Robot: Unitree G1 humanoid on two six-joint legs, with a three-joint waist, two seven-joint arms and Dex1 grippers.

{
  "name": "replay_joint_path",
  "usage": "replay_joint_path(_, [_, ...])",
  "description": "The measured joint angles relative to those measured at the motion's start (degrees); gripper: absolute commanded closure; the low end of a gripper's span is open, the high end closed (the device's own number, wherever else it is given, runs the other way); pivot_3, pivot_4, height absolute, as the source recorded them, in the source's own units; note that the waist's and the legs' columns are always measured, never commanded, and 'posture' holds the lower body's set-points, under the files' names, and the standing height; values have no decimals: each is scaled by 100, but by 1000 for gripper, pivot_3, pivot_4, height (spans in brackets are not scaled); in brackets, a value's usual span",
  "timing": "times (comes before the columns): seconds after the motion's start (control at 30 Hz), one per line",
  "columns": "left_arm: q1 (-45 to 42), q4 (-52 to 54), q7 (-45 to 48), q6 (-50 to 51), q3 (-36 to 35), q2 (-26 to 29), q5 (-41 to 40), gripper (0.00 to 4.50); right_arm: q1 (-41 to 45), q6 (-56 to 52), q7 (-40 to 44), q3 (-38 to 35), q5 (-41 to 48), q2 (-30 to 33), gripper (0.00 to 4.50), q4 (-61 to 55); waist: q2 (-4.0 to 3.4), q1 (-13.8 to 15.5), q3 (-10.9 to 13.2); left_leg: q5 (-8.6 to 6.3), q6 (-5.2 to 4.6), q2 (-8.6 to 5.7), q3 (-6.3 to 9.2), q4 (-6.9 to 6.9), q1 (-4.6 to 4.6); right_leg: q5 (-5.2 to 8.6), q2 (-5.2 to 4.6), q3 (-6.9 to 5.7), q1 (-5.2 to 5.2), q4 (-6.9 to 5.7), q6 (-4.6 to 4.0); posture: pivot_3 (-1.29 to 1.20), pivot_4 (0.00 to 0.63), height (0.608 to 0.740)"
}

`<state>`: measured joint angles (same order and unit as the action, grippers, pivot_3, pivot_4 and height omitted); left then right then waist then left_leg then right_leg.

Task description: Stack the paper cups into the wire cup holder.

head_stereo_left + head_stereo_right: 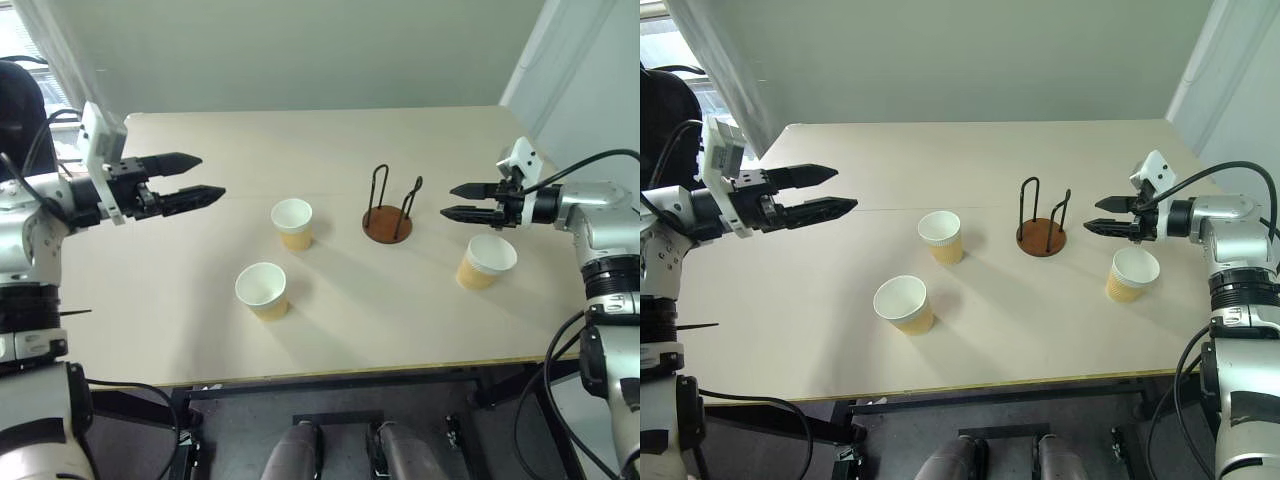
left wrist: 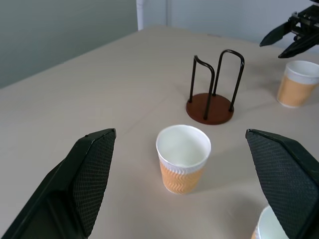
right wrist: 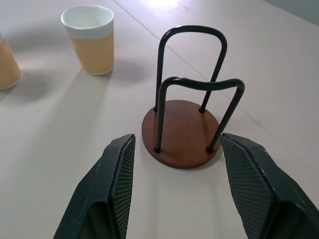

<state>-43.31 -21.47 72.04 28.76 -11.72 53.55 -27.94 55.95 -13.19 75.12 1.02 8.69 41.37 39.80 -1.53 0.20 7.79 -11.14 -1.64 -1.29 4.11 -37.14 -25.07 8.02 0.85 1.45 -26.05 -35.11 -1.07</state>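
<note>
Hovering, my left gripper (image 1: 207, 178): jaws spread wide, empty
Right gripper (image 1: 447, 200): jaws apart, empty
Cup holder (image 1: 388, 222): holds no cups

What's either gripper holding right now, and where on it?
Nothing. Left gripper and right gripper are both open and empty above the table; all three paper cups stand free, and the wire cup holder is empty.

Silver-grey arms with black joint bands end in the left gripper (image 1: 205, 176) and right gripper (image 1: 446, 200), each with black textured fingers (image 3: 115, 191), white wrist housings and looping black cables.
</note>
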Motion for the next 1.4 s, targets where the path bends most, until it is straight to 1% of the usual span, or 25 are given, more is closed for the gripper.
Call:
replay_joint_path(0.1, [-76, -46, 97, -7, 66, -37, 25, 44, -25, -44, 4, 1, 0, 23, 1801, -34, 0, 12, 0, 1, -1, -1, 0, 0, 0, 0, -1, -1, 1, -1, 0, 0, 150, 740])
replay_joint_path(0.27, [-504, -230, 235, -22, 368, -275, 94, 44, -319, -133, 3, 1, 11, 69, 1801, -381, 2, 33, -1, 2, -1, -2, 0, -4, -1, -2, -3, -1, 6, 2, 0, 0, 150, 740])
replay_joint_path(0.4, [-760, -374, 373, -60, 496, -309, 142, 44, -506, -328, -69, 4, 14, 46, 1801, -571, 2, 14, -1, 3, -3, 0, -1, -3, 0, -2, -1, 0, 4, 2, 1, 0, 150, 740])
replay_joint_path(0.57, [-1054, -700, 545, -257, 676, -501, 329, 44, -527, -373, -561, 3, -11, -102, 1801, -753, 2, -3, -1, 5, -6, 1, 0, -3, 2, -8, 0, 0, 4, 1, 11, 0, 150, 740])
replay_joint_path(0.63, [-1228, -917, 568, -342, 725, -594, 364, 44, -525, -355, -779, 4, -76, -159, 1801, -727, 2, -2, -1, 6, -8, 0, 0, -3, 1, -25, 0, 0, 5, 3, 39, 0, 150, 740])
replay_joint_path(0.8, [-1484, -1162, 638, -486, 737, -707, 493, 44, -517, -297, -896, 60, -199, -265, 1801, -591, 2, -2, -1, 6, -10, 0, -1, -2, -1, -26, -1, 0, 4, 7, 41, 0, 150, 740])
replay_joint_path(0.9, [-1472, -1163, 745, -495, 752, -726, 515, 44, -422, -284, -937, 159, -244, -390, 1801, -464, 2, -2, -1, 5, -10, 1, 0, -2, -1, -28, 0, -1, 3, 8, 44, 0, 150, 740])
replay_joint_path(1.13, [-937, -681, 1207, -413, 818, -594, 496, 44, -155, -142, -950, 305, -422, -580, 1801, -20, 2, -7, -1, 3, -11, 0, 0, -2, -3, -28, 0, -1, 0, 7, 44, 0, 150, 740])
replay_joint_path(1.4, [-904, -501, 1402, -329, 853, -477, 503, 44, 216, 164, -1328, 385, -663, -813, 1801, 541, 2, 11, -1, 3, -11, -1, 1, -2, -4, -19, -2, -1, 0, 5, 23, 0, 150, 740])
